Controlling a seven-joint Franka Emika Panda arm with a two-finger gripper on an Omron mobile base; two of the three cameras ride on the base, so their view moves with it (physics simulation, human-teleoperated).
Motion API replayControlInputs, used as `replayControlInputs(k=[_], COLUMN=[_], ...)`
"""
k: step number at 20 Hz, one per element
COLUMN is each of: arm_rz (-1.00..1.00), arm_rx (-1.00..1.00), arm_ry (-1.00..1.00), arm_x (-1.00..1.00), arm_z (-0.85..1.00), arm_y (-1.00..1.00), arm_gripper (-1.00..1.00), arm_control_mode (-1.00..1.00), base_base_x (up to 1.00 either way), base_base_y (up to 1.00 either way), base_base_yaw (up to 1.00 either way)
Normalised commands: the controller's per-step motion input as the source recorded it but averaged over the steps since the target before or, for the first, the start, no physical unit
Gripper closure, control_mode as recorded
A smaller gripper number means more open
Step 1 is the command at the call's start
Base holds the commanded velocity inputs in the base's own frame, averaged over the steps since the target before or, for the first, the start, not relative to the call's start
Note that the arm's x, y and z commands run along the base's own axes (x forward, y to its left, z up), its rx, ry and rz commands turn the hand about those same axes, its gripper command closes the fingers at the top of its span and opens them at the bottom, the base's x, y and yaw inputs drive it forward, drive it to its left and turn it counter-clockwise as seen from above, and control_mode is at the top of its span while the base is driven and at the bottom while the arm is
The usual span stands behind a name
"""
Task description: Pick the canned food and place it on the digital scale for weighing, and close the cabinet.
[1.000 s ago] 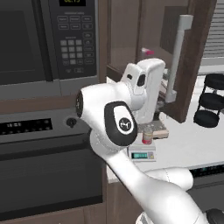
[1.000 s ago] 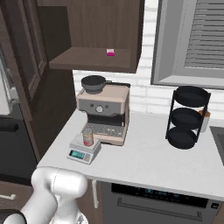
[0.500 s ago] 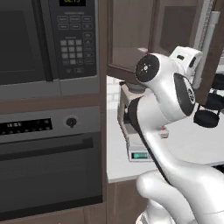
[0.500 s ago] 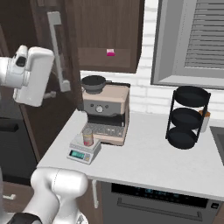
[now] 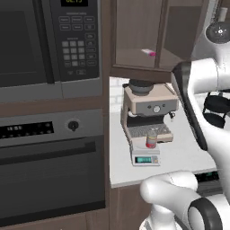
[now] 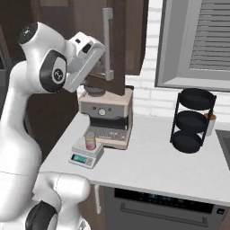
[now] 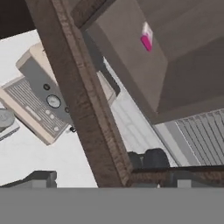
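The canned food [image 6: 90, 140], a short red-banded can, stands upright on the digital scale [image 6: 84, 157] in front of the coffee machine; both also show in the left base view as the can [image 5: 152, 139] and the scale [image 5: 144, 157]. The dark brown cabinet [image 5: 134, 49] hangs above. Its door [image 6: 122, 49], with the long silver handle [image 6: 108, 42], stands partly swung in. My gripper [image 6: 103, 71] is raised against the door and open. In the hand view the door's wooden edge [image 7: 83, 100] runs between the fingers of the gripper [image 7: 111, 179], which holds nothing.
A beige coffee machine [image 6: 107, 114] sits under the cabinet. To the left are a black microwave [image 5: 40, 40] and an oven [image 5: 49, 166]. A black tiered rack [image 6: 192, 120] stands at the counter's right, below a window with blinds [image 6: 197, 40]. A small pink item [image 5: 149, 52] lies on the cabinet shelf.
The arm has swung right with the cabinet door. The door and its handle have moved right, toward shut. The can stays on the scale.
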Motion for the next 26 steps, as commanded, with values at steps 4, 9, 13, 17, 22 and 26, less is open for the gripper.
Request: replayControlInputs(k=[4, 9, 13, 17, 22, 26], arm_rz=[0.38, 0.37, 0.34, 0.28, 0.14, -0.04], arm_rx=[0.28, 0.23, 0.17, 0.11, 0.02, -0.16], arm_ry=[0.12, 0.10, 0.10, 0.07, 0.02, -0.39], arm_x=[1.00, 1.00, 1.00, 1.00, 1.00, 0.59], arm_z=[0.00, -0.15, -0.31, -0.43, -0.64, -0.95], arm_y=[-0.94, -0.84, -0.75, -0.57, -0.23, 0.01], arm_gripper=[-1.00, -1.00, -1.00, -1.00, -1.00, -1.00], arm_control_mode=[-1.00, -1.00, -1.00, -1.00, -1.00, -1.00], base_base_x=[0.00, 0.00, 0.00, 0.00, 0.00, 0.00], base_base_y=[0.00, 0.00, 0.00, 0.00, 0.00, 0.00], base_base_yaw=[0.00, 0.00, 0.00, 0.00, 0.00, 0.00])
